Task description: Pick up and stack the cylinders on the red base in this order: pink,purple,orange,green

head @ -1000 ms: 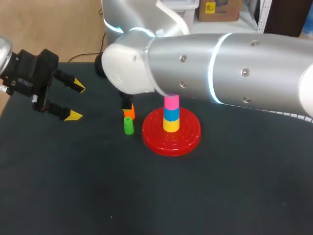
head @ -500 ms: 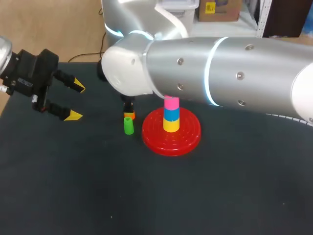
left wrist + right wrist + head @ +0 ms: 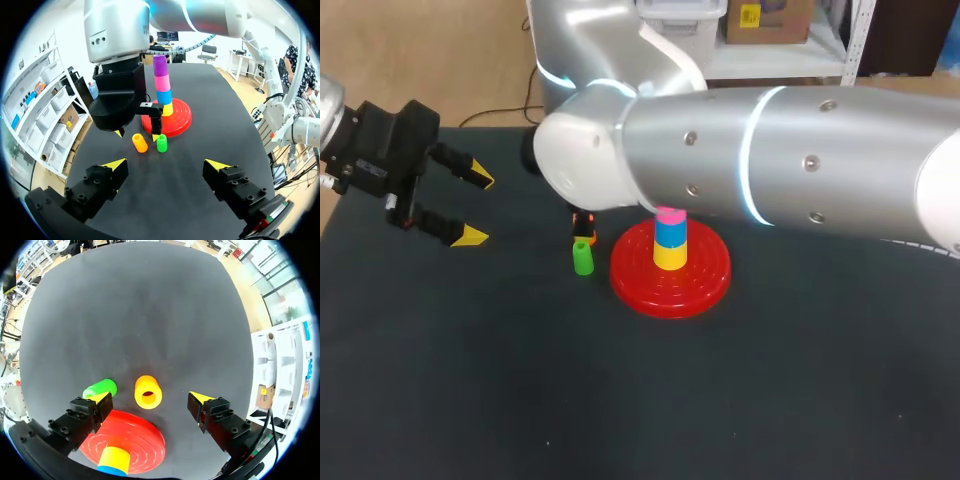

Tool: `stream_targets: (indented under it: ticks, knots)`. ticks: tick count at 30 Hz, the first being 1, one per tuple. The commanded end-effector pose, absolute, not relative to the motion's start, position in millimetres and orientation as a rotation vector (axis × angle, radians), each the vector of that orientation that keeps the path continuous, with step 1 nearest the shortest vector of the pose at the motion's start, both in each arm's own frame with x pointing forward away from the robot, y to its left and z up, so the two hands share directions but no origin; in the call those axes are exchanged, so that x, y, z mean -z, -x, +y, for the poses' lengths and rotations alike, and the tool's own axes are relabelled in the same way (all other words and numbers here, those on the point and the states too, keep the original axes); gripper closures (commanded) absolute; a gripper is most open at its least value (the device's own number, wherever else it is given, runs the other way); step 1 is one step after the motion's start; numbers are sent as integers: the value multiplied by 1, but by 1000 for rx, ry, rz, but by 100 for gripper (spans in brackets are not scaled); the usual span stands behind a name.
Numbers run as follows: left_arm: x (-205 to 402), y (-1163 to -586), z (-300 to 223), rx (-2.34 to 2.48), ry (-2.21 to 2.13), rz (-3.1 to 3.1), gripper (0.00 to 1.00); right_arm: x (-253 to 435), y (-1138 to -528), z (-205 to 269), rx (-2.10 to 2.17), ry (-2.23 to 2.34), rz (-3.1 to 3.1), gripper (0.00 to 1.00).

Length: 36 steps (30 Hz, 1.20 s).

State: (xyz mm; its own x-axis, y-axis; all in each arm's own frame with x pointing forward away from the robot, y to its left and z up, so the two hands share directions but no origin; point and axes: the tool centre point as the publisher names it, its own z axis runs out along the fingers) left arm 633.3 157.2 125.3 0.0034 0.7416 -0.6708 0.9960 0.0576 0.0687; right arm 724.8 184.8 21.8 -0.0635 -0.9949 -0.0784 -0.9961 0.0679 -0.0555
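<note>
My right fingers [image 3: 200,399] sit spread either side of the orange cylinder [image 3: 148,391], not touching it; left fingers [image 3: 472,236] spread, upper left above the worktop [image 3: 470,380]

A dark tabletop [image 3: 770,380] carries three things: a round red base [image 3: 705,280] and, just beside it, a green cylinder [image 3: 582,258] and an orange cylinder [image 3: 148,391], close together.

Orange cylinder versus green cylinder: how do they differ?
The orange cylinder sits between the open fingers of the right gripper; the green cylinder is outside them, beside one finger. From the head view, the right arm partly hides orange; green shows fully. Both are unstacked, beside the red base.
</note>
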Motion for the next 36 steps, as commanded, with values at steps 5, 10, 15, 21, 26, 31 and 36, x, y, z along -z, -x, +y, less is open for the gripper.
stream_targets:
  ticks: [5,10,15,21,26,31,36]
  knots:
    - [-125,-633,158,598,-1736,1791,0,-18,-724,183,-23,2080,2212,0]
    - [-125,-633,158,598,-1736,1791,0,-17,-726,185,-24,2079,2214,0]
    - [-125,-633,158,598,-1736,1791,0,-17,-728,186,-20,2077,2214,0]
    - [-125,-633,158,598,-1736,1791,0,-15,-728,187,-22,2077,2214,0]
    - [-125,-633,158,598,-1736,1791,0,-13,-728,187,-20,2078,2218,0]
    - [-125,-633,158,598,-1736,1791,0,-13,-727,188,-22,2083,2219,8]
    - [-125,-633,158,598,-1736,1791,0,-12,-727,189,-23,2083,2219,100]
